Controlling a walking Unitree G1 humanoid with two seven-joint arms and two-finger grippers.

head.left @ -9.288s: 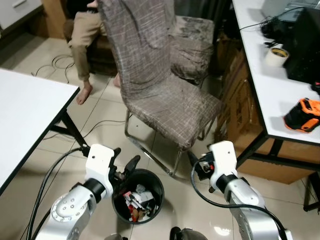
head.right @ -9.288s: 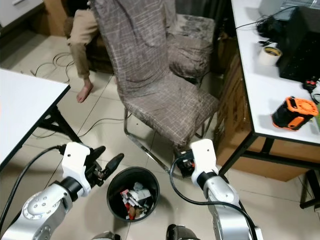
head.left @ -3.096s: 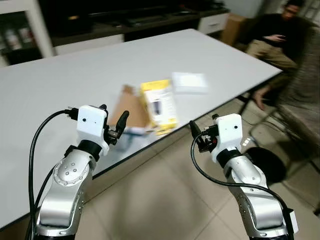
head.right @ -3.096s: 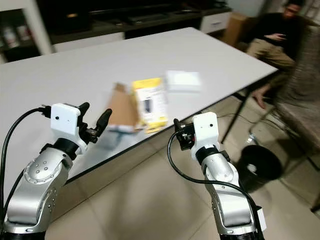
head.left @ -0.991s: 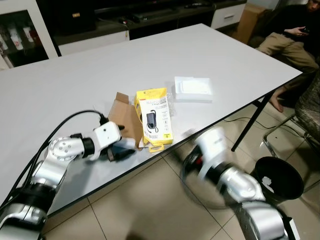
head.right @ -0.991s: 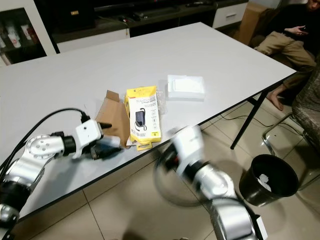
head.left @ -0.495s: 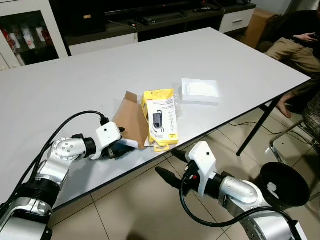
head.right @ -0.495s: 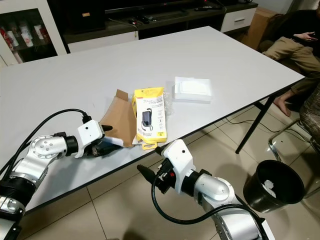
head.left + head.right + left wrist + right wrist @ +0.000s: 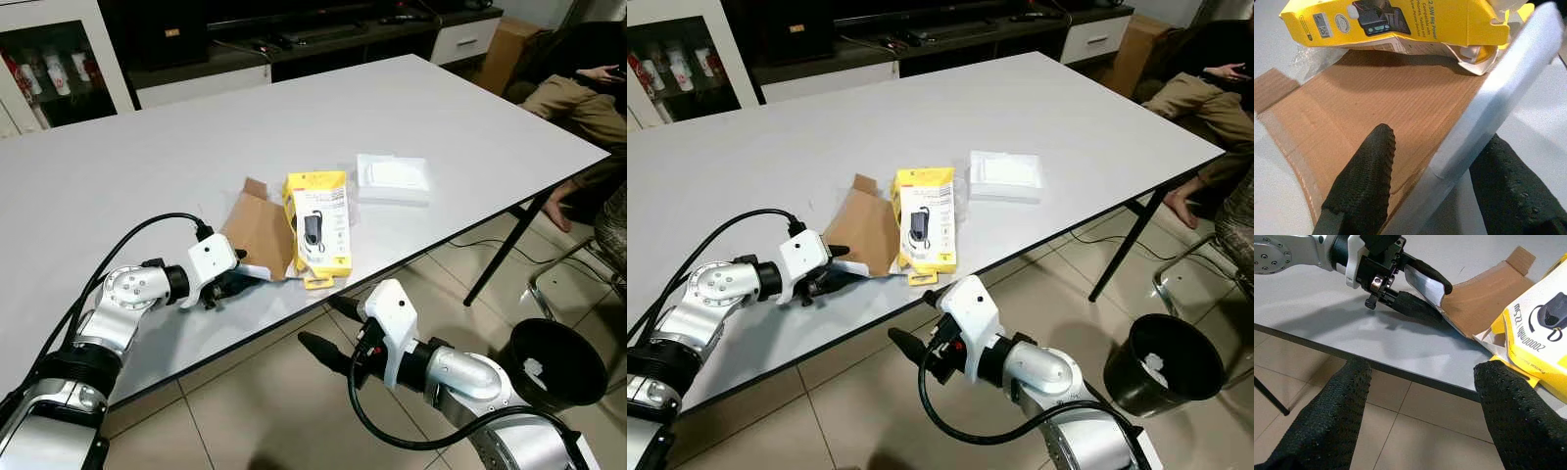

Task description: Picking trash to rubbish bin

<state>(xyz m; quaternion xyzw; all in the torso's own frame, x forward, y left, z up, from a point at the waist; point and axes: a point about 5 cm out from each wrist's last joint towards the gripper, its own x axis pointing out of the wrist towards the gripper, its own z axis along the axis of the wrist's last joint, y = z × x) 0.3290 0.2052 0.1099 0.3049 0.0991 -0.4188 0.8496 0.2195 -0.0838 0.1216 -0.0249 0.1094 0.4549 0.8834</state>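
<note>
On the white table (image 9: 147, 166) lie a flat brown cardboard piece (image 9: 260, 230), a yellow product package (image 9: 321, 220) and a white flat box (image 9: 394, 178). My left gripper (image 9: 233, 283) rests on the table at the cardboard's near edge, open around a white flat strip (image 9: 1498, 93) that lies against the cardboard. One black finger sits on each side of the strip. My right gripper (image 9: 331, 328) hangs just beyond the table's front edge, open and holding nothing, its fingers (image 9: 1327, 421) spread wide. The black rubbish bin (image 9: 558, 362) stands on the floor at the right.
A person (image 9: 578, 78) sits at the far right beyond the table corner. A dark low cabinet (image 9: 245, 39) runs along the back wall. A table leg (image 9: 505, 245) slants down near the bin. Tiled floor (image 9: 255, 421) lies under my right arm.
The right arm, blurred a second ago, has settled with its open gripper just beyond the table edge. The left gripper stays at the cardboard with the white strip between its fingers.
</note>
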